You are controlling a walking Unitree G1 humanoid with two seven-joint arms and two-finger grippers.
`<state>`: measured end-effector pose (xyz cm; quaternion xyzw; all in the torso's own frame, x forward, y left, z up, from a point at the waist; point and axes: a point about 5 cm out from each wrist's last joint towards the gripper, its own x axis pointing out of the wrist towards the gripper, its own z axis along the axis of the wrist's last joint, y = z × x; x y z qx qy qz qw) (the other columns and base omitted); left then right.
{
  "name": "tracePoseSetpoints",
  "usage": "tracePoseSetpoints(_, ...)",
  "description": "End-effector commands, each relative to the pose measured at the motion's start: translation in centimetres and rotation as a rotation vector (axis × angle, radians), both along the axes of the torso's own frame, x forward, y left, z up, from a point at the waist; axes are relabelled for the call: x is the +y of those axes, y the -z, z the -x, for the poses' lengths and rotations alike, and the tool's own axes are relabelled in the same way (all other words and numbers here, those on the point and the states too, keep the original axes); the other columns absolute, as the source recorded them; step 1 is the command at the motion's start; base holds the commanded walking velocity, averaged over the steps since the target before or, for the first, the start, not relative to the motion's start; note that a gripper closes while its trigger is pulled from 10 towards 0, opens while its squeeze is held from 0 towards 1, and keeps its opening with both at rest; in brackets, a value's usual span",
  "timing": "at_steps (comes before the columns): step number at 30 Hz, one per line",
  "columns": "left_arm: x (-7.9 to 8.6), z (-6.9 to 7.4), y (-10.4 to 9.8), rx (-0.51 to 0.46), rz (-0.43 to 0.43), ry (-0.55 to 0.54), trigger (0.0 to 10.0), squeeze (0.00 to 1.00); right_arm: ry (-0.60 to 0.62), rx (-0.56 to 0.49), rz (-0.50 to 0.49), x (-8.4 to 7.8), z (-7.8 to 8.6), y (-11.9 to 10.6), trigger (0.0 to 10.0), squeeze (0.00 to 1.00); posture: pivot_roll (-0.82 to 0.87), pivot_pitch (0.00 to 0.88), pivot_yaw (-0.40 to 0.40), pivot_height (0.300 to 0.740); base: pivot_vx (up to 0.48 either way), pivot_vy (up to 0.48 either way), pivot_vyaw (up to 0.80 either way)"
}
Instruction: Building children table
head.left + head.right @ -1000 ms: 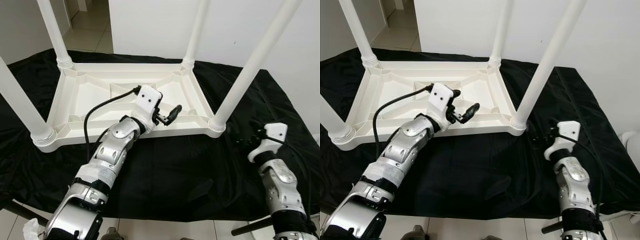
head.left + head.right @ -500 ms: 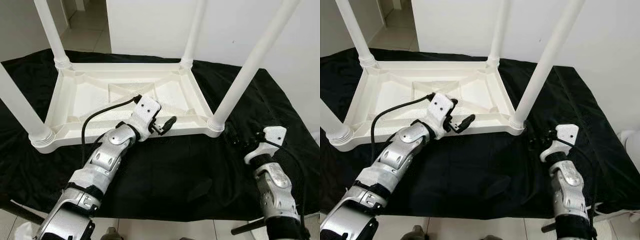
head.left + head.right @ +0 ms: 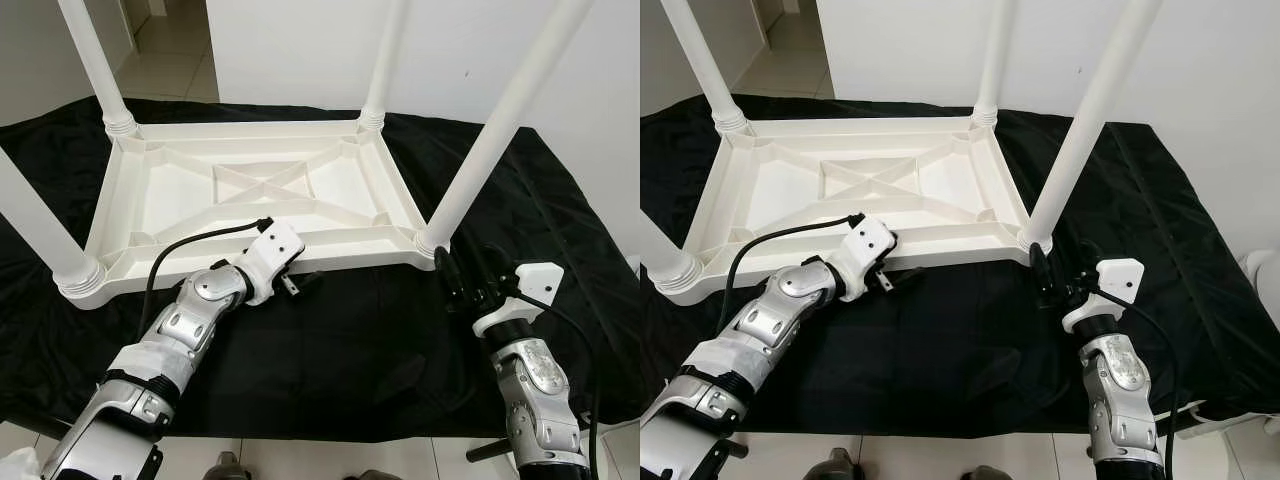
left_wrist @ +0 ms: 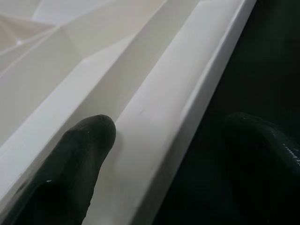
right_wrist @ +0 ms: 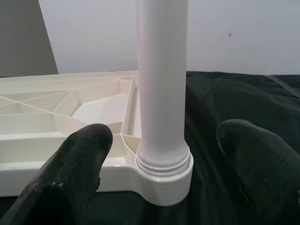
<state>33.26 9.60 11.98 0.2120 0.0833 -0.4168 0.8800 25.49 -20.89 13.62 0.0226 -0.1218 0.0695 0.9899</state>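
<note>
Nearest the camera, both silver arms reach forward over a desk draped in black cloth [image 3: 340,360]. The left gripper [image 3: 300,285] lies low at the near long edge of the upturned white children table [image 3: 250,190]. Its wrist view adds what the head views cannot: one black finger [image 4: 79,164] rests on the table's rim while the other hangs over the dark cloth outside it, so the gripper stands open astride the edge and clasps nothing. A second ago this gripper was raised over the tabletop's ribbed underside; it has since dropped to the rim.

The right gripper [image 3: 1050,280] sits just beside the near right leg [image 3: 500,120]. The right wrist view shows its two fingers [image 5: 75,168] spread wide, the leg's threaded base standing between them, untouched. Earlier it was farther back from that leg.

Beyond the arms, the table lies top-down on the cloth, its long axis running across the robot's view from left to right, with four legs pointing upward from the corners. A white wall [image 3: 300,50] rises behind, and pale floor tiles show at far left.
</note>
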Motion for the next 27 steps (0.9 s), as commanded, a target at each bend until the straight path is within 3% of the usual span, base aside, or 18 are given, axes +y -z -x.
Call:
tracePoseSetpoints(1,0.6,-0.5,0.3,0.003,-0.059,-0.048,10.0,0.0,0.018,0.011,-0.005,-0.1,0.2,-0.1,10.0,0.0,0.01,0.03,-0.023,0.74,0.0,0.0,0.0)
tracePoseSetpoints(8,1.4,-1.1,-0.1,-0.004,-0.06,-0.127,10.0,0.0,0.026,0.021,-0.005,0.0,0.4,0.1,10.0,0.0,0.01,0.032,-0.022,0.74,0.0,0.0,0.0)
tracePoseSetpoints(9,1.5,-1.2,-0.3,-0.006,-0.053,-0.134,8.2,0.0,0.029,0.025,-0.007,0.0,0.5,0.2,10.0,0.0,0.01,0.032,-0.023,0.74,0.0,0.0,0.0)
tracePoseSetpoints(10,1.6,-1.2,-0.3,-0.005,-0.046,-0.137,7.6,0.0,0.03,0.027,-0.007,0.0,0.5,0.2,10.0,0.0,0.01,0.031,-0.023,0.74,0.0,0.0,0.0)
tracePoseSetpoints(12,1.6,-1.3,-0.4,-0.004,-0.041,-0.139,7.6,0.0,0.031,0.029,-0.007,0.0,0.5,0.2,10.0,0.0,0.01,0.031,-0.023,0.74,0.0,0.0,0.0)
tracePoseSetpoints(13,1.5,-1.1,-0.5,-0.001,-0.024,-0.124,0.0,0.0,0.032,0.031,-0.004,0.0,0.4,0.2,10.0,0.0,0.01,0.03,-0.024,0.74,0.0,0.0,0.0)
tracePoseSetpoints(27,0.4,-0.4,-0.4,0.016,-0.014,-0.057,0.0,0.0,0.039,0.037,0.01,-0.3,0.2,0.1,10.0,0.0,0.01,0.023,-0.026,0.74,0.0,0.0,0.0)
